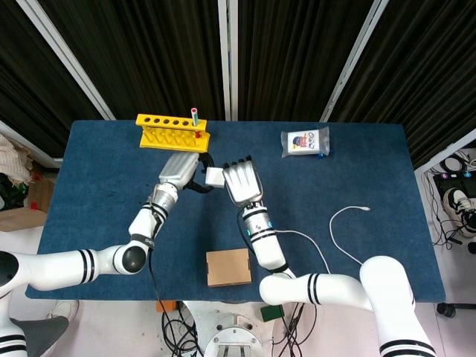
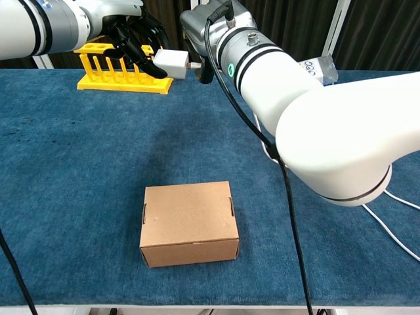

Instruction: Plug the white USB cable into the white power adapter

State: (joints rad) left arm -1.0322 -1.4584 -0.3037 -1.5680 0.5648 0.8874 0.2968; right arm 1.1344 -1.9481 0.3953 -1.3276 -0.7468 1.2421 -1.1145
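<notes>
Above tabletop (image 1: pixel 357 178), left hand (image 1: pixel 181 169) pinches white power adapter (image 2: pixel 171 63), boxy, smooth plastic. Right hand (image 1: pixel 242 181) just beside adapter; plug at adapter face, hand closure: cannot tell, fingers hidden. White USB cable (image 1: pixel 343 242) thin, curved, partly hidden behind arm. Cardboard box (image 2: pixel 189 223) matte, rectangular.

This is looking like a robotics lab or test cell. A bench (image 1: pixel 104 193) covered in dark blue felt is filling the middle of the head view, with black pleated curtains (image 1: pixel 297 52) and white frame bars (image 1: pixel 67 59) hanging behind it across the top. A yellow test-tube rack (image 1: pixel 172 132) is standing at the bench's upper left. Loose cables (image 1: pixel 182 327) are trailing on the floor at the bottom centre.
</notes>
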